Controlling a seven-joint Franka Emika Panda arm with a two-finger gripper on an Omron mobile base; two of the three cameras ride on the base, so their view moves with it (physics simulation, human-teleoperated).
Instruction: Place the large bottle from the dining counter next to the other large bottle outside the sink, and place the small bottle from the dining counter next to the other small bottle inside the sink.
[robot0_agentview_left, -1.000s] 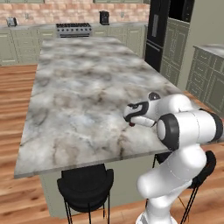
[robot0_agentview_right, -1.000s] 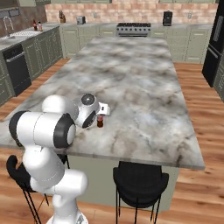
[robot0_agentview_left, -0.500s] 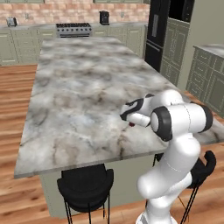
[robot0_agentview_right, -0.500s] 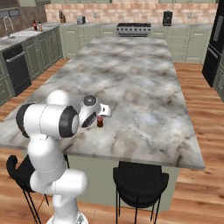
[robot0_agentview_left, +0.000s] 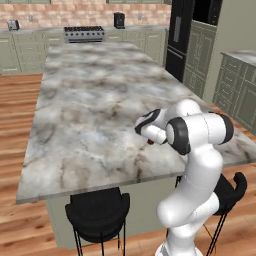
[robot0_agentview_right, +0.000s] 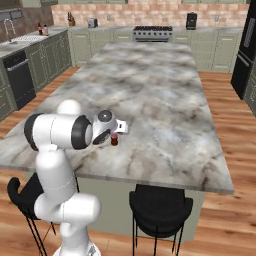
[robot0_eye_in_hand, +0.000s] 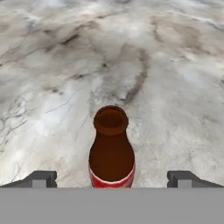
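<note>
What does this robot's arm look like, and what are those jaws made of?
The arm is glossy white, built of rounded tubular segments with dark bands at the joints. Its gripper ends in two small dark grey, blocky fingertips. No cables or markings show.

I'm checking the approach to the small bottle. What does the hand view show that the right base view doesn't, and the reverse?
Hand view alone: the small bottle's open mouth and red label, standing upright midway between the two fingertips, jaws wide open and clear of it. Right base view alone: the robot arm, two black stools, the stove and the far sink. Both: the bottle on the marbled dining counter, near its front edge.
</note>
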